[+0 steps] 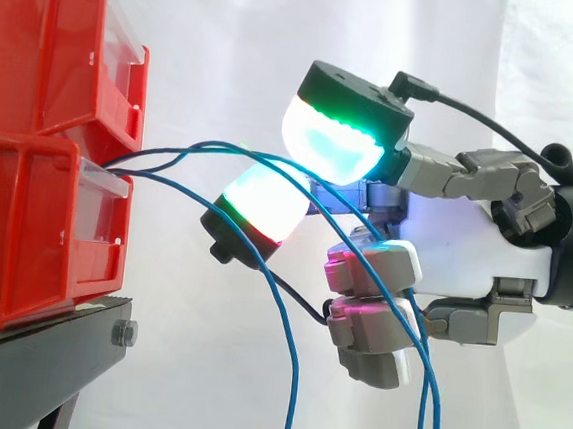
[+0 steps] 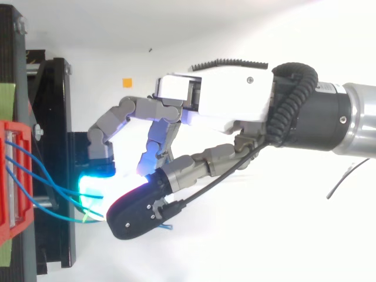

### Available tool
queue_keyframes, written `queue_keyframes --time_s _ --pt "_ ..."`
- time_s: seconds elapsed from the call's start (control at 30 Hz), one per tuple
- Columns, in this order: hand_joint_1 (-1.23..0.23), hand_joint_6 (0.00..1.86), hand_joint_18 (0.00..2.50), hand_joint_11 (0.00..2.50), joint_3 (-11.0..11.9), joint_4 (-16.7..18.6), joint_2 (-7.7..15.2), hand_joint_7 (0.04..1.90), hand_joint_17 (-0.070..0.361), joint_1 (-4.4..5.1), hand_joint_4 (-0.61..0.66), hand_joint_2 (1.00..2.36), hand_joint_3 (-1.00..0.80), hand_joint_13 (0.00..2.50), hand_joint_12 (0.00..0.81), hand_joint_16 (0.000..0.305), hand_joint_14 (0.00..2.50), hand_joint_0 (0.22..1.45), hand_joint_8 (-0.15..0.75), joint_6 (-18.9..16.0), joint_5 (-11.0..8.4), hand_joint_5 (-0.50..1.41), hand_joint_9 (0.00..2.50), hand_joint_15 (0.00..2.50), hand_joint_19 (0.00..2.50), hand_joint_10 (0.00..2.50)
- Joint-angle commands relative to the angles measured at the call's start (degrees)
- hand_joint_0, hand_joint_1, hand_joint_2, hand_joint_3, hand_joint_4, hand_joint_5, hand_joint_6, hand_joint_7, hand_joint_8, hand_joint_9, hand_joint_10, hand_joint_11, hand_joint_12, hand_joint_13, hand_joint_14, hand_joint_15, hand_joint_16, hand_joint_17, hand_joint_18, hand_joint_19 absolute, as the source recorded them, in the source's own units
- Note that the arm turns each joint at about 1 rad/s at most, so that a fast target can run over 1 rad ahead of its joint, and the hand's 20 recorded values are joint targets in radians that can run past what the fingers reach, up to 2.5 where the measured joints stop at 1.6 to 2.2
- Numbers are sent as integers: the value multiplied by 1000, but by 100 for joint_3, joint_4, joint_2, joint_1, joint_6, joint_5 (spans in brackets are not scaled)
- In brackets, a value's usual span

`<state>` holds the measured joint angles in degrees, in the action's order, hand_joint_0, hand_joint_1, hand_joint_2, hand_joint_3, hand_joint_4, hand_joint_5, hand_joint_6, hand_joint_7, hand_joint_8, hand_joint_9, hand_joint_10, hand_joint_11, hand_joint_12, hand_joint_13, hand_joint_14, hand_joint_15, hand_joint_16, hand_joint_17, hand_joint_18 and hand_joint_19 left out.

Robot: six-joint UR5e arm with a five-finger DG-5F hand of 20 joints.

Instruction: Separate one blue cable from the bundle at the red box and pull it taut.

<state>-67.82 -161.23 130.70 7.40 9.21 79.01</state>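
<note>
My hand (image 1: 474, 251), just right of the red box (image 1: 26, 212), has its pads (image 1: 336, 134) curled onto the blue cables (image 1: 202, 146) arcing slack from the box's front; I judge this the separating step, so next I must keep one, shed the rest, and pull away from the box.

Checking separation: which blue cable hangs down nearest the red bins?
The cable dropping just past the lower glowing pad; the other two cables run on through the curled hand and hang by its palm.
</note>
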Motion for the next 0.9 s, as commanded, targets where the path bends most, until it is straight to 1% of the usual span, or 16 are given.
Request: queue_keyframes --time_s 0.0,0.17,0.2,0.4,0.53,0.57,0.6,0.7,0.8,0.83,0.87 --pt "-650 899 1063 1126 -3 22 0 913 101 -1 -113 1012 -301 1248 346 45 25 598 297 -24 0 -114 1335 1059 981 20" --pt "-670 898 1077 1127 -3 127 0 904 104 -1 -170 1013 -261 1255 358 46 24 595 300 -24 -26 -106 1343 1059 965 21" --pt "-675 897 1082 1122 -3 153 0 907 105 -1 -175 1013 -252 1258 360 47 24 594 304 -16 -70 -105 1347 1056 963 21" --pt "-706 889 1085 1082 -3 153 0 914 109 8 -239 1015 -215 1253 356 48 25 591 294 -77 -79 -93 1364 1021 926 20" --pt "-719 885 1078 934 -3 162 0 933 108 8 -237 1014 -193 1186 359 48 26 591 292 -174 -97 -85 1293 876 885 21" --pt "-723 884 1072 850 -3 162 0 926 107 -1 -236 1013 -184 1155 357 48 22 590 294 -183 -106 -82 1219 836 881 20" --pt "-724 884 1070 806 -3 162 0 929 107 16 -233 1013 -182 1145 358 47 23 590 291 -218 -149 -82 1178 806 880 20" --pt "-732 881 1078 663 -12 136 0 929 109 25 -227 1012 -164 1106 356 48 23 590 285 -253 -158 -75 1032 719 852 17" --pt "-735 878 1065 554 -3 22 0 937 108 43 -216 1012 -153 1071 357 48 21 587 289 -244 -158 -71 923 667 834 14" --pt "-736 876 1056 536 -3 -75 0 940 108 43 -212 1011 -152 1050 356 48 20 587 292 -218 -141 -69 894 655 826 13" --pt "-738 875 1058 507 -3 -304 -9 939 109 51 -210 1011 -147 1046 357 48 21 587 295 -156 -141 -68 866 645 824 13"
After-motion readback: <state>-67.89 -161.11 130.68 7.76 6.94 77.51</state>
